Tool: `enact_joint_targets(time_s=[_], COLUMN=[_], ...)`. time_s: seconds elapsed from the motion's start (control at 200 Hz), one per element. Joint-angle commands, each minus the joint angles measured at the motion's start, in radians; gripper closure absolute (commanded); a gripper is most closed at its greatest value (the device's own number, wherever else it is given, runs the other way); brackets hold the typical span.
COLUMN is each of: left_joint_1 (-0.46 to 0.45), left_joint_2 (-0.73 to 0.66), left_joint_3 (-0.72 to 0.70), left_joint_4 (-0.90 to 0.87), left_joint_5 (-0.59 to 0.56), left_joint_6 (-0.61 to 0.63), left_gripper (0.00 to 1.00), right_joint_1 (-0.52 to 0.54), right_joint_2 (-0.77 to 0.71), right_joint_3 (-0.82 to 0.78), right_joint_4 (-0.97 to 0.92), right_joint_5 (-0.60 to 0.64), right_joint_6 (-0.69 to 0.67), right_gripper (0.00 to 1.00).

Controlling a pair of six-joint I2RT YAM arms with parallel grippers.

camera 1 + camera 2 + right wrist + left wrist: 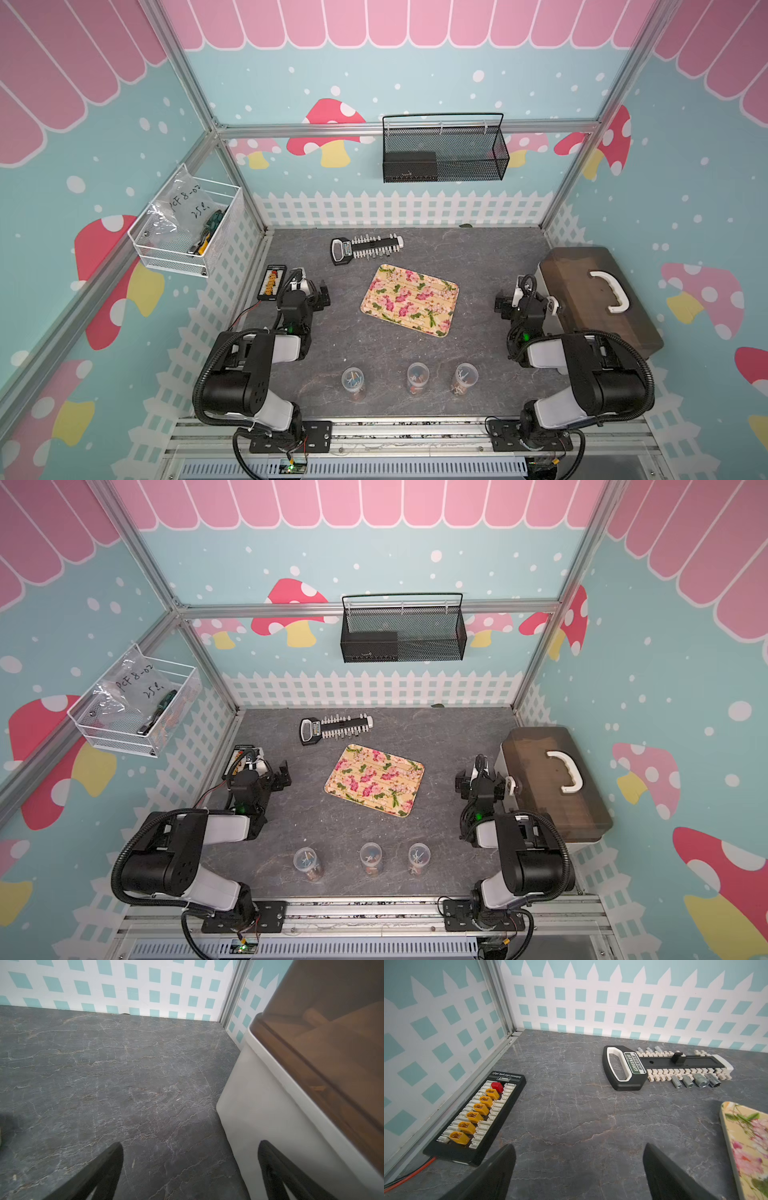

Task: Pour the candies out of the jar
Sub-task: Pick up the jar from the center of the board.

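Facing: left hand (578, 1169), right hand (190, 1169), spread and empty, pointed at far edge.
Jars (417, 376): stood upright along worktop's (478, 257) near edge, behind both.

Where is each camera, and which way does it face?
Top views: high over the near edge, looking down toward the back wall; both arms, flowered tray, three clear plastic jars.
Left wrist: behind the open left gripper, facing the back-left corner; black connector board with yellow plugs, black socket rail.
Right wrist: behind the open right gripper, facing the back-right corner; white box with brown translucent lid.
Shared: top and left wrist views show tray, board, rail; wrist views share the grey marbled tabletop and white picket-fence back wall.
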Motion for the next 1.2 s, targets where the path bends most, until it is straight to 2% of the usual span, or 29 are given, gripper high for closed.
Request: enact_joint_targets(time_s=[0.0, 1.196], left_joint_1=[0.003, 0.011], left_joint_2=[0.003, 0.005], left_joint_3=[0.007, 0.008], left_joint_4=[0.022, 0.019], left_joint_5=[-0.001, 0.014], left_joint_6=[0.019, 0.013], left_gripper=[0.01, 0.01], right_joint_1=[-0.003, -0.003], right_joint_2=[0.005, 0.007], right_joint_3=[0.016, 0.036], right_joint_4=[0.013, -0.022], right_joint_5=[0.008, -0.026], right_joint_6=[0.009, -0.006], right_gripper=[0.0, 0.01])
